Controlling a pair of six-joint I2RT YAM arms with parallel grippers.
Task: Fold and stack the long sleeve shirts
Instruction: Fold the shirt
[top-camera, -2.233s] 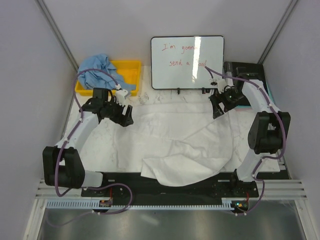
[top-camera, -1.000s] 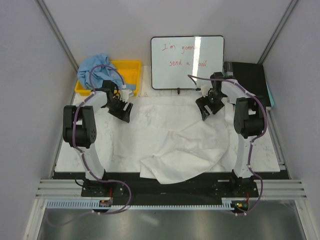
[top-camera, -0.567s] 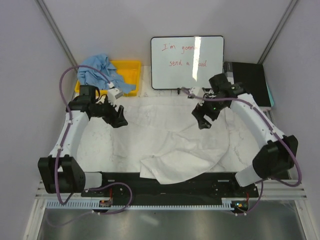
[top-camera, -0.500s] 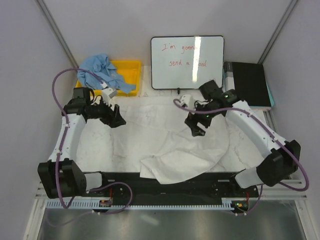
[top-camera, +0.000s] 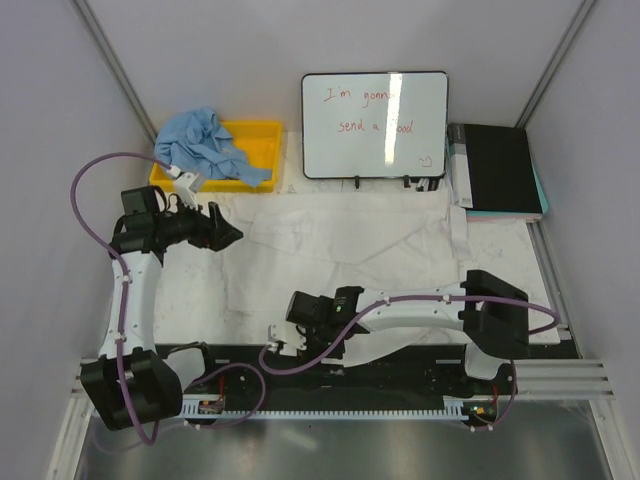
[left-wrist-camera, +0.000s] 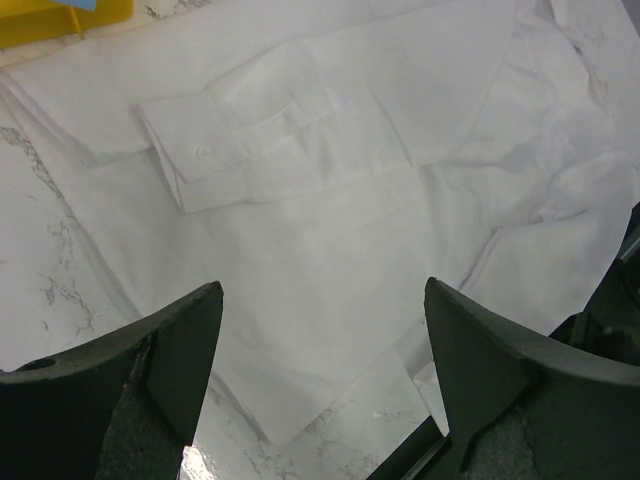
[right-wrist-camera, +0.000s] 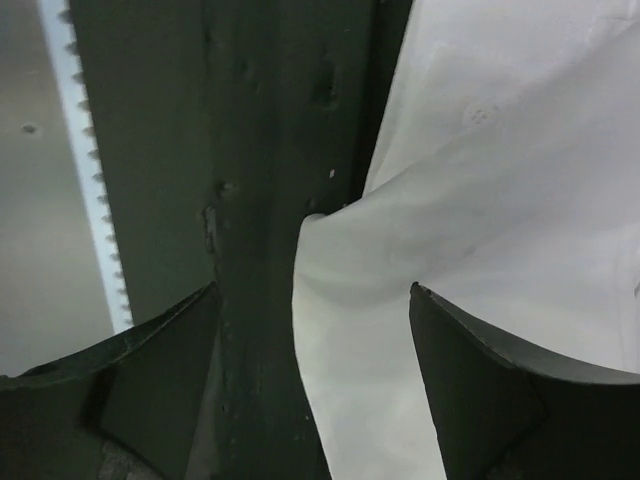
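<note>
At six o'clock our right gripper stands open astride a hem corner of the white shirt, which droops over the black base rail. We judge the fold's grasp is next, pinching cloth only. At nine our left gripper hovers open above the cuff. At eleven the blue shirt lies heaped on the yellow bin; the whiteboard at twelve crowds the far edge.

Can't trace the near hem of the white shirt beneath the right arm. Can't read glare-washed strip of whiteboard behind that shirt. Glimpse only the uncovered part of yellow bin beyond it.
</note>
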